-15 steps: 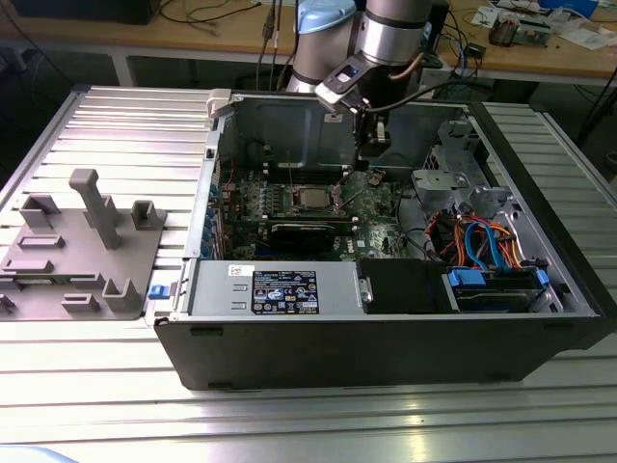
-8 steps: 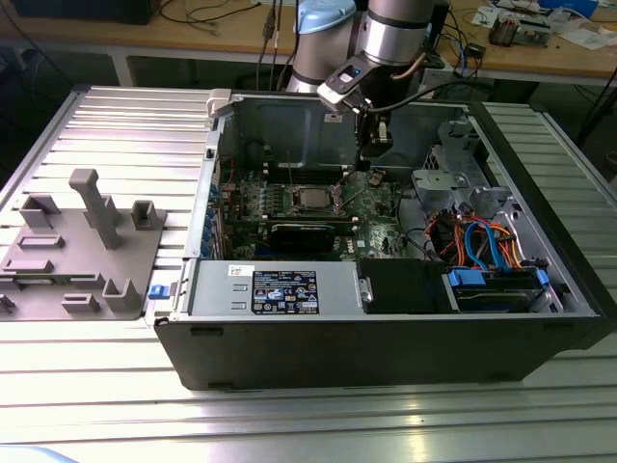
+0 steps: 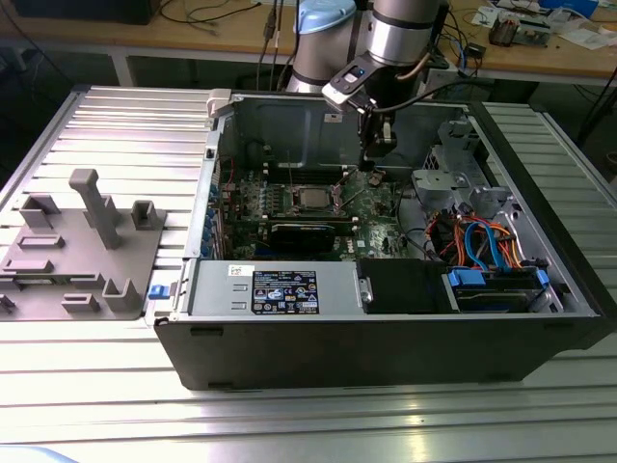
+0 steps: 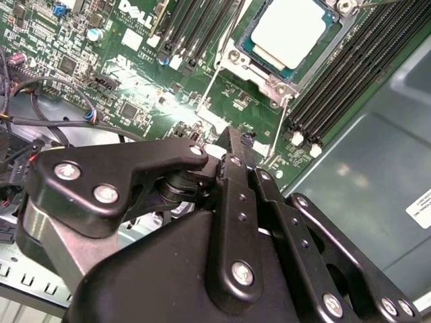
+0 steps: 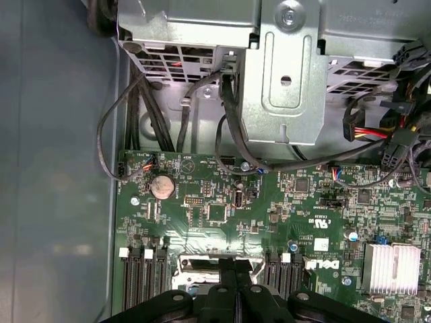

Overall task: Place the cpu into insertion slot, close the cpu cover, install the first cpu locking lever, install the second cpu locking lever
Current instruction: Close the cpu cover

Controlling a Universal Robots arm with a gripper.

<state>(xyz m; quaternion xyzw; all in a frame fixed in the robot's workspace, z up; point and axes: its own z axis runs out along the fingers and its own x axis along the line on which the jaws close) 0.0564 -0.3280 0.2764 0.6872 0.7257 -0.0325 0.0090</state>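
Observation:
The cpu (image 4: 291,30) lies flat in the insertion slot (image 3: 310,199) on the green board, silver top up. The cpu cover (image 4: 259,70) looks to be lying down as a metal frame around it. Two thin wire levers (image 4: 214,74) run out from the socket's corners, and one of them (image 4: 281,124) ends close to my fingertips. My gripper (image 4: 242,151) hangs just beside the socket, on its exterior view's right (image 3: 374,172), above the board. Its black fingers (image 5: 229,272) are pressed together, and I see nothing between them.
Black memory slots (image 4: 350,74) flank the socket. A metal drive cage (image 5: 283,81) with loose cables stands past the board, and a finned heatsink (image 5: 394,262) sits near it. A power supply (image 3: 275,289) fills the case front. A grey fixture (image 3: 87,241) lies on the table.

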